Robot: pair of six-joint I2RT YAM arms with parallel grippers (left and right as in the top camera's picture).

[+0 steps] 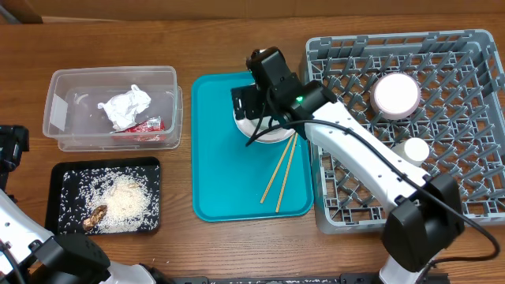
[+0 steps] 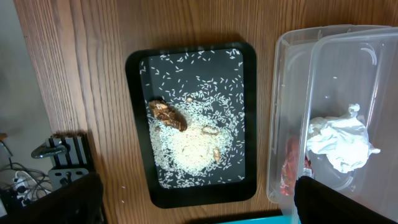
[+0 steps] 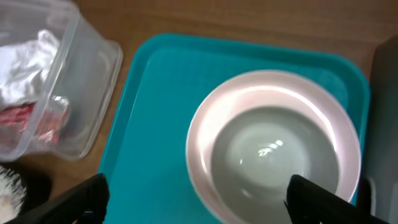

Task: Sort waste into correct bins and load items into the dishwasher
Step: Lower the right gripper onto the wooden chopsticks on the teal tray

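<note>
A pale pink bowl point(image 3: 273, 146) sits on the teal tray point(image 1: 221, 181); in the overhead view only its edge point(image 1: 272, 136) shows under my right gripper point(image 1: 256, 102). The right gripper point(image 3: 196, 202) is open above the bowl's left rim, touching nothing. Two wooden chopsticks point(image 1: 280, 170) lie on the tray beside the bowl. The grey dishwasher rack point(image 1: 458, 118) holds a pink bowl point(image 1: 396, 93) and a white cup point(image 1: 415, 150). My left gripper point(image 2: 196, 208) is open and empty above the black tray point(image 2: 140, 124) of rice and food scraps.
A clear plastic bin point(image 1: 71, 87) at the left holds crumpled white paper point(image 1: 125, 106) and a red wrapper point(image 1: 146, 126). The black tray point(image 1: 59, 197) lies in front of it. The left arm's base point(image 1: 12, 150) stands at the table's front edge.
</note>
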